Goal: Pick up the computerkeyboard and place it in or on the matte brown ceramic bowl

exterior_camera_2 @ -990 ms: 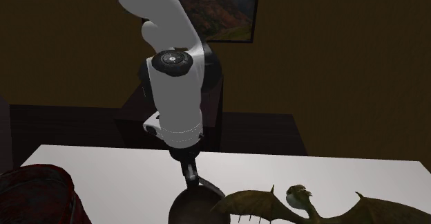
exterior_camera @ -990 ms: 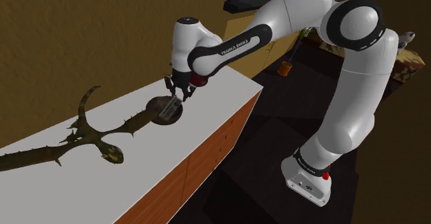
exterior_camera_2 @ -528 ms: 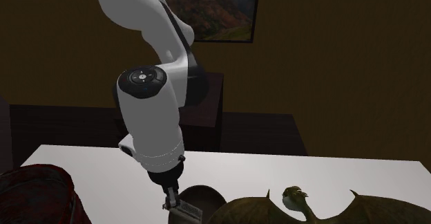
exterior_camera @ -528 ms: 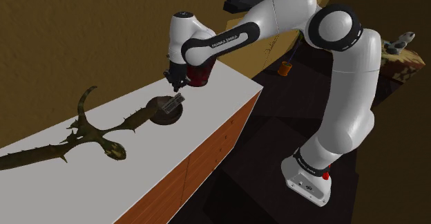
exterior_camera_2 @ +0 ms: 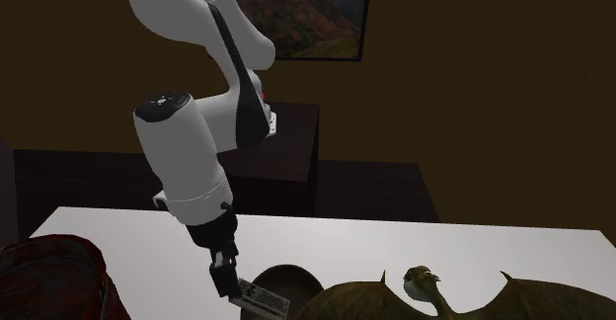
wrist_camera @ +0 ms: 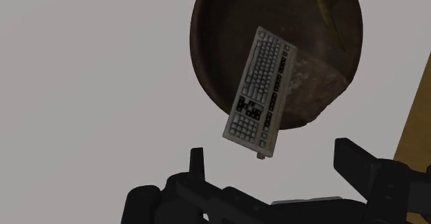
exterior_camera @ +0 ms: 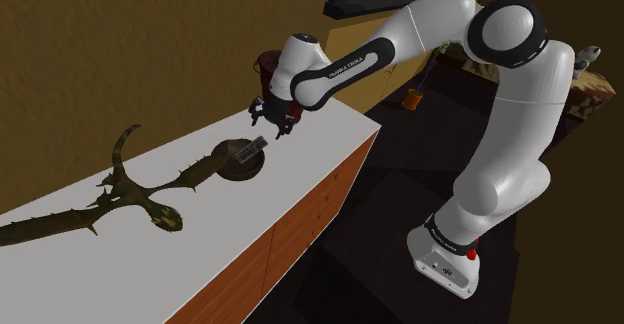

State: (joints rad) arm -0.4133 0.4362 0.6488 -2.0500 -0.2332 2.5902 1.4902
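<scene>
status: the keyboard (wrist_camera: 259, 95) lies in the bowl (wrist_camera: 214, 43), slanted across it. one short end is inside and the other juts out past the rim on the side nearest the pincer (wrist_camera: 271, 160). the bowl stands on the table (exterior_camera: 310, 150). the pincer is open and holds nothing. its fingers are spread, just above and to one side of the jutting end, and clear of it.

assessment: the placing looks done. what is left is to get the arm away cleanly.

hazards noted:
- the jutting end sits close under the open fingers. a sideways or downward drift on the way out could clip it and lever the keyboard out of the bowl. a straight lift before any swing would avoid this.
- the keyboard appears to rest on the rim, not flat on the bottom. i judge its balance uncertain, and a small knock to the bowl or table might be enough to slide it off.
- the bowl is shallow and looks light. a finger touching its rim could push it along the table, keyboard and all.
- the dragon (exterior_camera: 130, 187) lies beside the bowl with its wing reaching to the rim. i cannot tell whether they touch. if the bowl moves, the wing could catch it and tip it.
- in the wrist view a table edge runs near the bowl, so a keyboard knocked that way could go against the wall.
</scene>
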